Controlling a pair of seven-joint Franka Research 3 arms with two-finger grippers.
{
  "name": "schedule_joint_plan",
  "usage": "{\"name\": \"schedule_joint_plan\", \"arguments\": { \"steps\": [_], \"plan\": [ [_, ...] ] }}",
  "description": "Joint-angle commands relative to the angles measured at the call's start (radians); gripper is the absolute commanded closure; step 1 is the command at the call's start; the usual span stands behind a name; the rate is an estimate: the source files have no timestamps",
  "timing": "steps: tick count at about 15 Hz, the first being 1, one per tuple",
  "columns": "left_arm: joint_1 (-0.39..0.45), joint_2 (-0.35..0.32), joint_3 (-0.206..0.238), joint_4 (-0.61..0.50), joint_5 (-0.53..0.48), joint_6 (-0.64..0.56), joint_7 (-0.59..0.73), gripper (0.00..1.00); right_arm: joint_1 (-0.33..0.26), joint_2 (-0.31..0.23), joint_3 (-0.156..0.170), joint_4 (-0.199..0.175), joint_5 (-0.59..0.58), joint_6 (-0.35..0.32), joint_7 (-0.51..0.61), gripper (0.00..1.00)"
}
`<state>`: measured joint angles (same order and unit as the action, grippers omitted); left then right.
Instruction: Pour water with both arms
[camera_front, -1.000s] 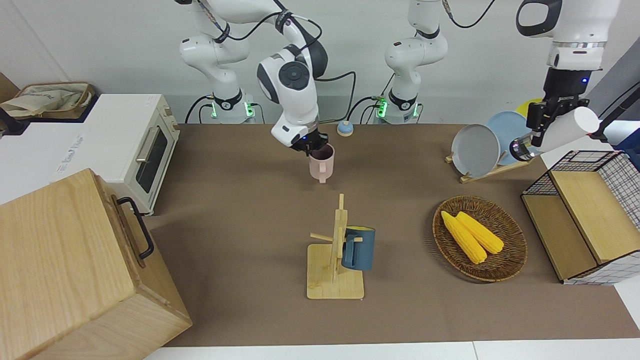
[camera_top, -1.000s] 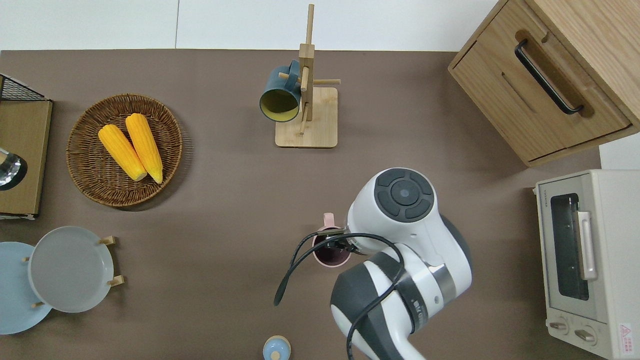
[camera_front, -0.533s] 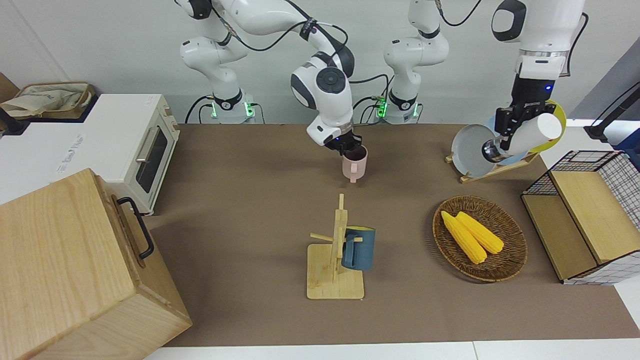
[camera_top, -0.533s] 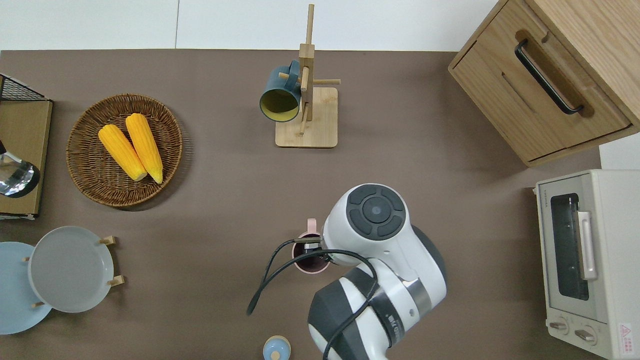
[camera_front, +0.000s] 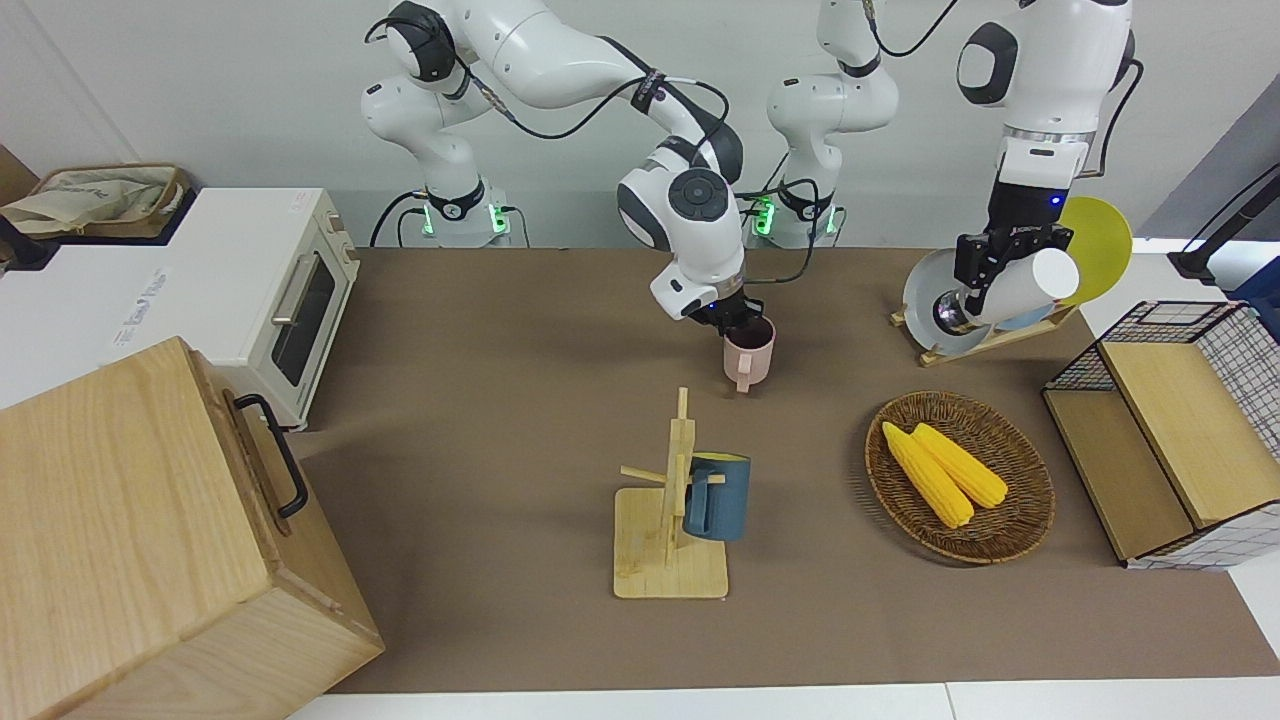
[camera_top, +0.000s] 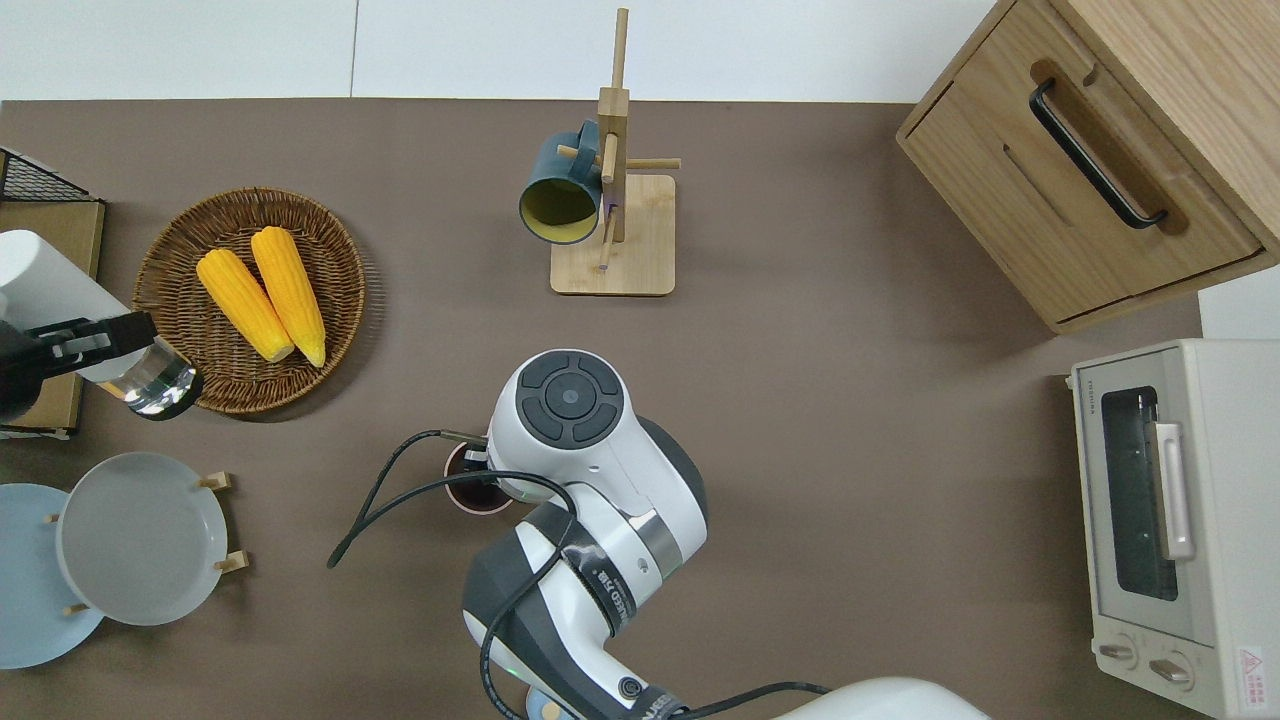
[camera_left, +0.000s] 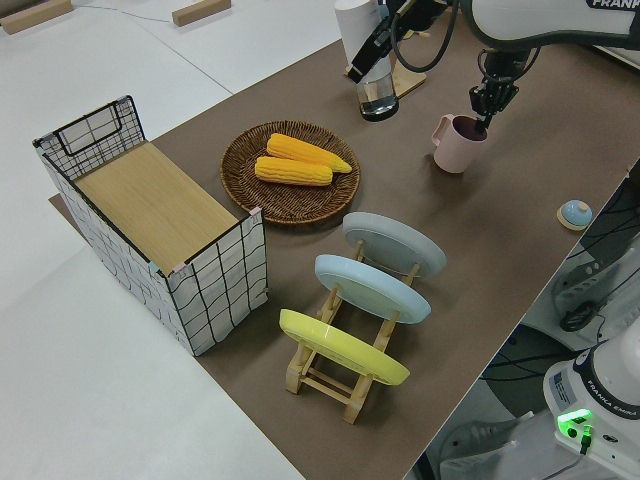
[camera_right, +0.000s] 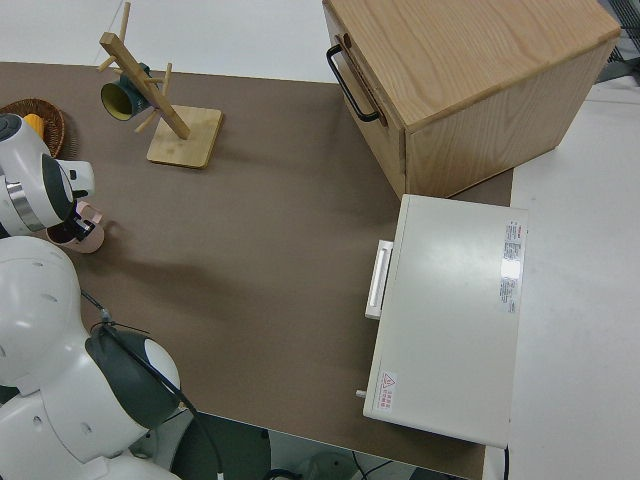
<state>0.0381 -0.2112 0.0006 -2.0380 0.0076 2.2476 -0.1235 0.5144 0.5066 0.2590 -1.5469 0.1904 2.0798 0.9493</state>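
Two arms, both busy: right gripper (camera_front: 738, 322) jaws pinching the rim of one upright pink mug (camera_front: 749, 358) mid-surface; left gripper (camera_front: 985, 262) clamps one white bottle (camera_front: 1010, 285), tilted, over the wicker basket's (camera_top: 205, 385) edge.

The right glossy white jointed arm reached out over the middle of the brown table, its black two-finger end effector (camera_front: 738, 322) clamped on the rim of an upright pale pink ceramic mug (camera_front: 749, 355) with its handle pointing away from the robots. The left glossy white arm hung over the table's edge of the wicker basket, its black end effector (camera_front: 985, 262) gripping a tilted cylindrical bottle with a white upper body and a clear glass base (camera_front: 1012, 288), whose clear end pointed down toward the pink mug.
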Motion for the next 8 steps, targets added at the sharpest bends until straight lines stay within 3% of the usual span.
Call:
{"name": "schedule_joint_plan", "arguments": {
  "steps": [1,3,4,6,8],
  "plan": [
    [-0.026,-0.098,0.007,-0.122,0.029,0.107,-0.025,1.00,0.010,0.032,-0.007,0.024,0.046,0.054,0.016,1.000],
    [-0.023,-0.126,-0.020,-0.162,0.029,0.116,-0.027,1.00,0.013,0.035,-0.007,0.021,0.052,0.081,0.019,1.000],
    [-0.023,-0.135,-0.027,-0.175,0.029,0.116,-0.028,1.00,0.018,0.035,-0.007,0.019,0.052,0.086,0.020,0.899],
    [-0.023,-0.163,-0.040,-0.203,0.029,0.116,-0.033,1.00,0.018,0.036,-0.007,0.019,0.050,0.091,0.052,0.059],
    [-0.023,-0.181,-0.051,-0.225,0.029,0.116,-0.035,1.00,0.019,0.036,-0.009,0.021,0.052,0.118,0.091,0.011]
  ]
}}
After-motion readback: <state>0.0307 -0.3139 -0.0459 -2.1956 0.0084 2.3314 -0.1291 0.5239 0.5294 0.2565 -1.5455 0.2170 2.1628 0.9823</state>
